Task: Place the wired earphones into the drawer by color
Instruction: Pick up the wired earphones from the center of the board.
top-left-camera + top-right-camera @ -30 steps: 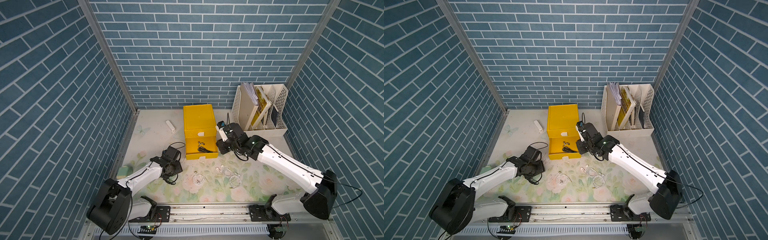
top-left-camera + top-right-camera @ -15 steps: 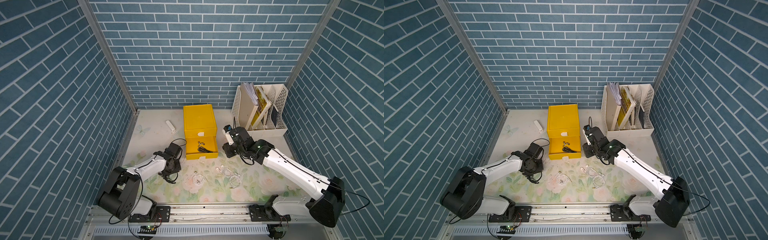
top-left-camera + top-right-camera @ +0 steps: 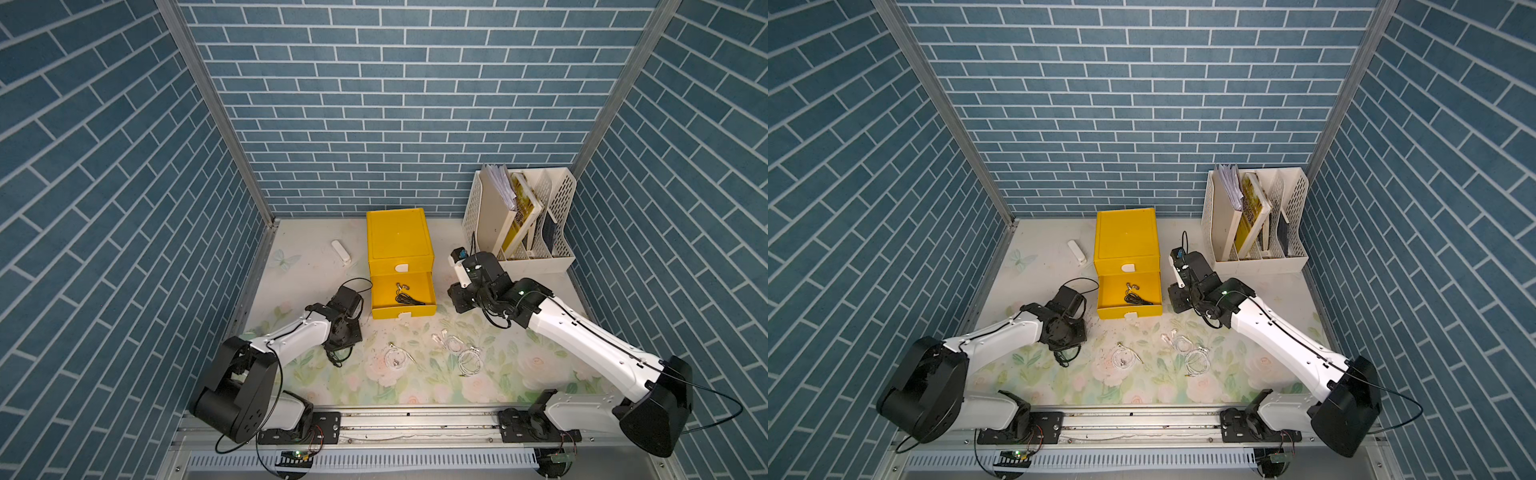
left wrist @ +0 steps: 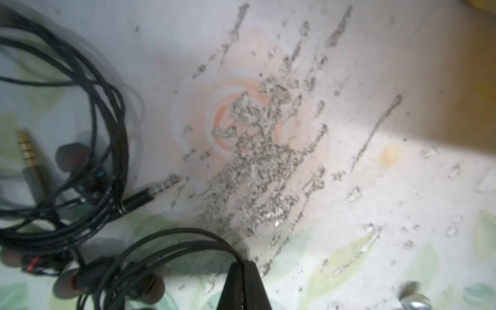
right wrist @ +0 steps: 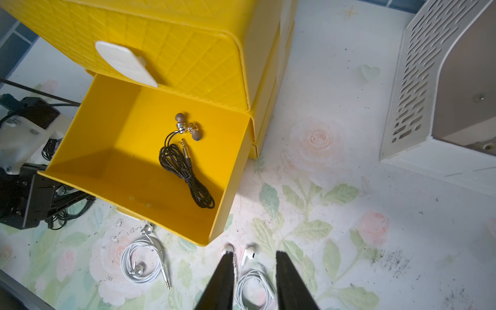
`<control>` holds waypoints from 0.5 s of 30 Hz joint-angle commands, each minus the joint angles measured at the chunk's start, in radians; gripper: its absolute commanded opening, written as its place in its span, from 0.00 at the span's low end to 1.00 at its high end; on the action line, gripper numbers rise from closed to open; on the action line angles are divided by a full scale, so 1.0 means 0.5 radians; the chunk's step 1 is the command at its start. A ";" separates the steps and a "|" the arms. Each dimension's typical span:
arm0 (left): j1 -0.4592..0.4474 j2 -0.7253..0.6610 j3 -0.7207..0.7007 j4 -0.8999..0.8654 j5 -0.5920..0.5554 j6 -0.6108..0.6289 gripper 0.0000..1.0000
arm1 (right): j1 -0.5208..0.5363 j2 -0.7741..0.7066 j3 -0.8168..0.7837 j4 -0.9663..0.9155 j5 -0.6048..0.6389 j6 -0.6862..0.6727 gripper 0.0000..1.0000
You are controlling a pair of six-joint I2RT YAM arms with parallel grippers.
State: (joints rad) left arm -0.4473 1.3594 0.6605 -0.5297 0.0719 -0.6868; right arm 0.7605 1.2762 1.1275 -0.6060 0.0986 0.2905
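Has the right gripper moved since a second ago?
Yes. In both top views the right gripper has drawn away from the side of the yellow drawer unit, toward the white file rack.

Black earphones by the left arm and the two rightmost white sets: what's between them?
Another white set, coiled on the mat, in both top views.

Robotics lab test cell: blue brick-print panels (image 3: 374, 104) in aluminium framing (image 3: 216, 108) enclosed a floral tabletop (image 3: 415, 386). A left arm (image 3: 291, 336) and a right arm (image 3: 582, 345) stood bolted to a metal rail (image 3: 415, 419) along its front edge.
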 commanded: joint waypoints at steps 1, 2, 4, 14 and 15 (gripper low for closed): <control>-0.004 -0.139 -0.014 -0.091 0.106 0.028 0.01 | -0.012 -0.040 -0.018 -0.005 0.027 -0.016 0.30; -0.004 -0.187 -0.011 -0.112 0.123 0.025 0.01 | -0.012 -0.040 -0.018 -0.006 0.030 -0.016 0.30; -0.003 -0.292 -0.011 -0.164 0.160 0.021 0.01 | -0.008 -0.037 -0.021 -0.001 0.048 -0.014 0.30; -0.004 -0.809 0.004 -0.476 0.240 -0.040 0.01 | -0.027 -0.018 -0.049 0.039 0.105 0.011 0.28; -0.004 -0.853 0.026 -0.511 0.248 -0.044 0.01 | -0.028 -0.015 -0.049 0.040 0.107 0.011 0.27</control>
State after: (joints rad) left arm -0.4484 0.9756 0.6559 -0.6949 0.1772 -0.6994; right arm 0.7521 1.2758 1.1091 -0.5972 0.1287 0.2909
